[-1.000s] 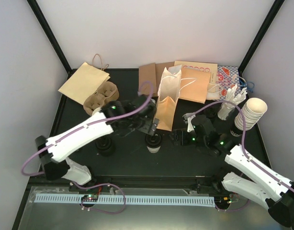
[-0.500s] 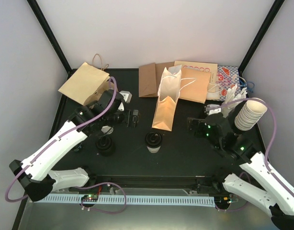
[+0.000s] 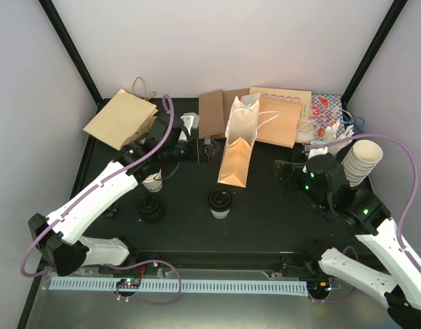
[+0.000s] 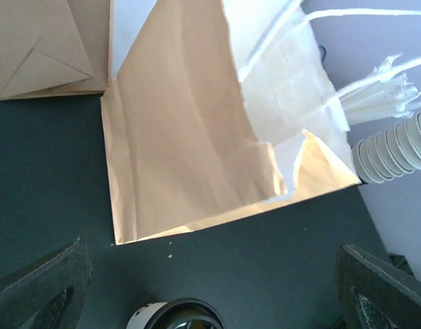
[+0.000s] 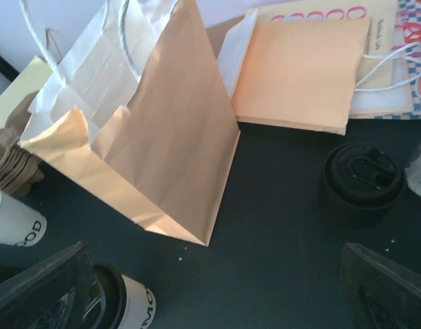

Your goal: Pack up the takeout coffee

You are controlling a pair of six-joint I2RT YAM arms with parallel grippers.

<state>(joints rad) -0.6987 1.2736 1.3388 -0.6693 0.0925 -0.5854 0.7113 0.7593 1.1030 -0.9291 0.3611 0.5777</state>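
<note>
Near left jaws (untouched): cup (image 4: 175, 316)

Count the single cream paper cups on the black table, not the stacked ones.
2. One black-lidded cream paper cup stands before the upright orange paper bag; another cream cup stands by the left arm. The black round object nearby may be a third.

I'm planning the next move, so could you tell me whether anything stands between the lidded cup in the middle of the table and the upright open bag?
Nothing visible does. The lidded cup stands apart from the upright bag, on its near side, with only bare black table between them.
</note>
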